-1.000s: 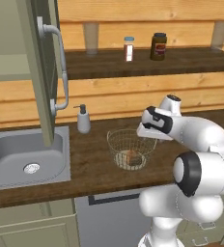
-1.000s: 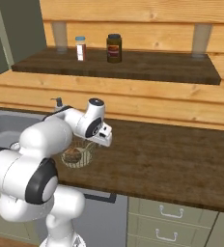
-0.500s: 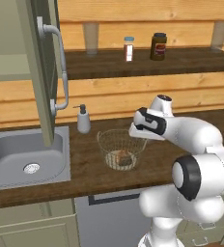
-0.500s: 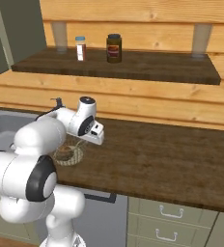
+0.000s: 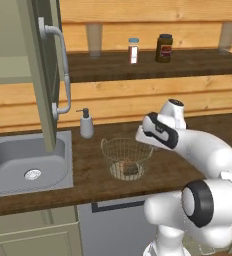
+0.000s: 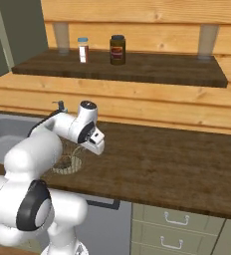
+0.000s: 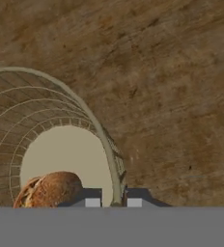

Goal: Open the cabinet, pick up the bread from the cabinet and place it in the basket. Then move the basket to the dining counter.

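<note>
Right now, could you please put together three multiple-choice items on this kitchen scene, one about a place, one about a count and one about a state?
1. Where is the bread?
A. On the upper shelf
B. Inside the basket
C. In the sink

2. How many containers stand on the wooden shelf?
A. Two
B. Four
C. None

3. What is the gripper doing?
A. Hanging open above the sink
B. Shut on the soap dispenser
C. Shut on the basket's wire rim

Answers:
1 B, the brown loaf lies at the bottom of the wire basket in the hand view.
2 A, a white-labelled bottle and a dark jar stand side by side.
3 C, the two fingertips sit either side of the rim wire in the hand view.
</note>
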